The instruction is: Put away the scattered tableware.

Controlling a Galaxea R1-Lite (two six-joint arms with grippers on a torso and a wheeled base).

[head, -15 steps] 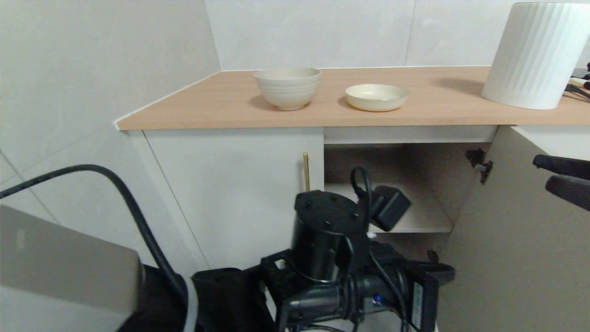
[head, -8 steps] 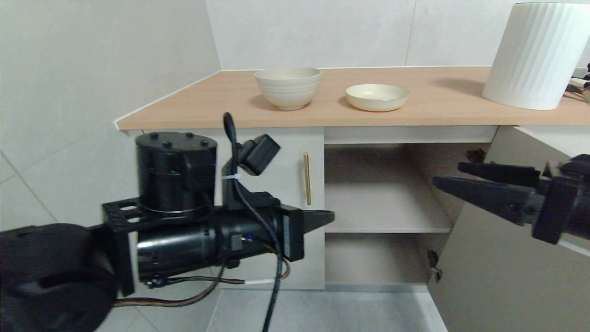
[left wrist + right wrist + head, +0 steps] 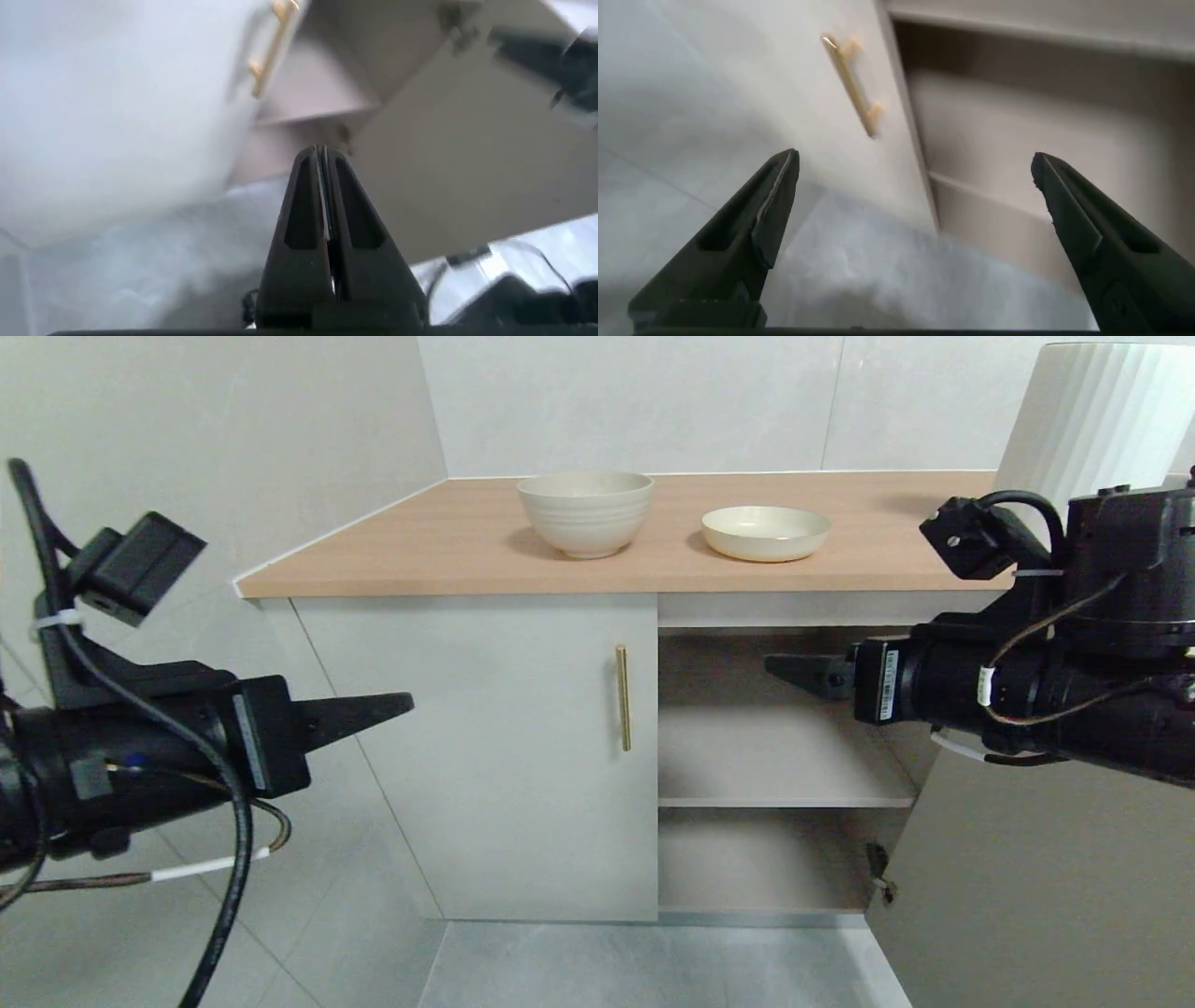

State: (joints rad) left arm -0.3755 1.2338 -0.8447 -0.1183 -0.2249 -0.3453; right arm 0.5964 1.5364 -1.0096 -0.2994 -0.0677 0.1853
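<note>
left end effector (image 3: 397, 705): pressed together. right end effector (image 3: 782, 666): spread wide, facing the open shelf (image 3: 775, 761). bowl (image 3: 584, 513) and dish (image 3: 766, 533) on desk (image 3: 439, 555) above both; closed door (image 3: 485, 756) between them.

At nine o'clock in the head view, the left end effector (image 3: 397, 706) was matte black, with tapered wedge-shaped fingers (image 3: 301, 210) on a cylindrical wrist. A small black box camera (image 3: 135, 565) sat on a bracket above it, fastened by a white cable tie (image 3: 56, 621). A thick black cable (image 3: 229, 859) and a thin brown wire (image 3: 201, 868) with a white sleeve trailed below. At three o'clock, the right end effector (image 3: 780, 667) was equally black, carrying a white label (image 3: 889, 683), a second camera (image 3: 966, 537) and a looping cable (image 3: 1027, 502).
</note>
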